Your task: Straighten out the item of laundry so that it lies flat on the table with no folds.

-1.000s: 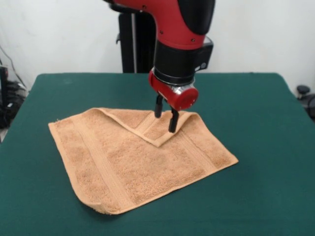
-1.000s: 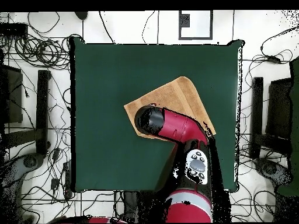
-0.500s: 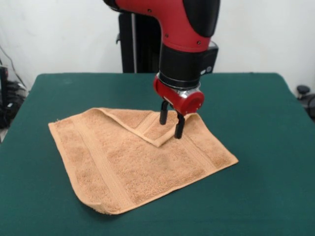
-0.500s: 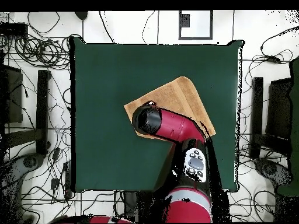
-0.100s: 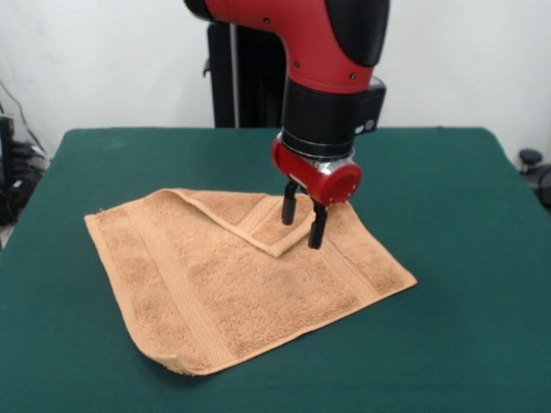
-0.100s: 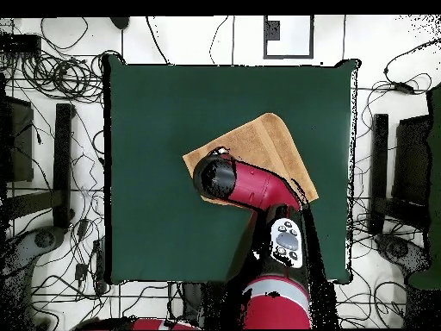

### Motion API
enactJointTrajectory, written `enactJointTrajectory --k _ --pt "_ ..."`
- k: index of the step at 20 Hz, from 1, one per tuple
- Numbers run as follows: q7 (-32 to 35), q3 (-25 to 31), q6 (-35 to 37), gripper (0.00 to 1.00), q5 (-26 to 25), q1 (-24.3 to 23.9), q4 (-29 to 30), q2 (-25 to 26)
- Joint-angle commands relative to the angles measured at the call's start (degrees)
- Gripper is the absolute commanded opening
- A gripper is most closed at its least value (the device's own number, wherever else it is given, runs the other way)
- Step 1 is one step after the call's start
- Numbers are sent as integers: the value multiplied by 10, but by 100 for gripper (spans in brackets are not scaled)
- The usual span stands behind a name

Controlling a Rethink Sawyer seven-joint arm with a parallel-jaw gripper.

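Observation:
The item of laundry [image 5: 232, 284], a tan-orange terry towel, lies on the green table [image 5: 448, 198] with its far corner folded over into a triangular flap [image 5: 258, 219] pointing toward the camera. My gripper [image 5: 303, 225] hangs just above the flap's right side, fingers pointing down, fully open with nothing between them. In the overhead view the red arm covers part of the towel [image 6: 263, 142], and the gripper itself is hidden under the wrist.
A black post [image 5: 234, 77] stands behind the table's far edge. Cables and stands [image 6: 52, 112] surround the table in the overhead view. Green cloth [image 5: 465, 344] shows on all sides of the towel.
My gripper has shifted to the right and slightly lower across the folded flap. The towel has not moved.

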Motion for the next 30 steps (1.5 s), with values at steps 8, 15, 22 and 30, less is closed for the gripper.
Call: enactJointTrajectory --k 8,15,22,30 --pt "48 49 35 100 3 11 29 43" --pt "37 40 53 100 -8 21 22 41" --pt "4 58 60 100 -21 -4 29 34" --pt "-13 54 71 100 -33 -16 23 30"
